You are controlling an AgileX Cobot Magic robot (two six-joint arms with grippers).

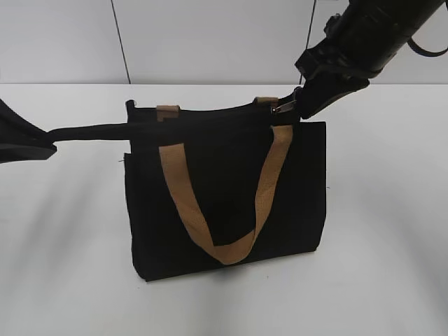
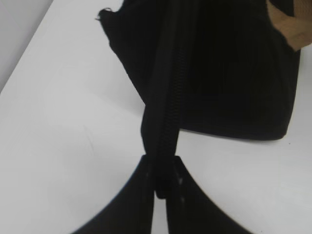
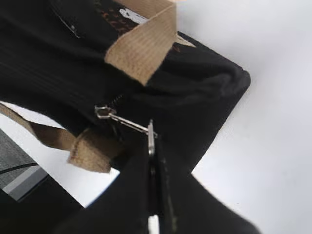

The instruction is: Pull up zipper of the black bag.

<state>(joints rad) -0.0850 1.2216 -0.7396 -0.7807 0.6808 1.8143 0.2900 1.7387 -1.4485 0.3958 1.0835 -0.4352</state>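
The black bag stands upright on the white table with tan handles hanging down its front. My left gripper is shut on the zipper's black tail strip, stretched out to the left from the bag's top edge. My right gripper is shut on the silvery pull tab at the bag's top right corner. In the right wrist view the pull tab runs from the slider into my jaws. In the left wrist view my jaws pinch the strip, with the bag behind.
The white table spreads around the bag. A light wall with dark seams stands behind. A tan strap end lies across the bag's top in the right wrist view.
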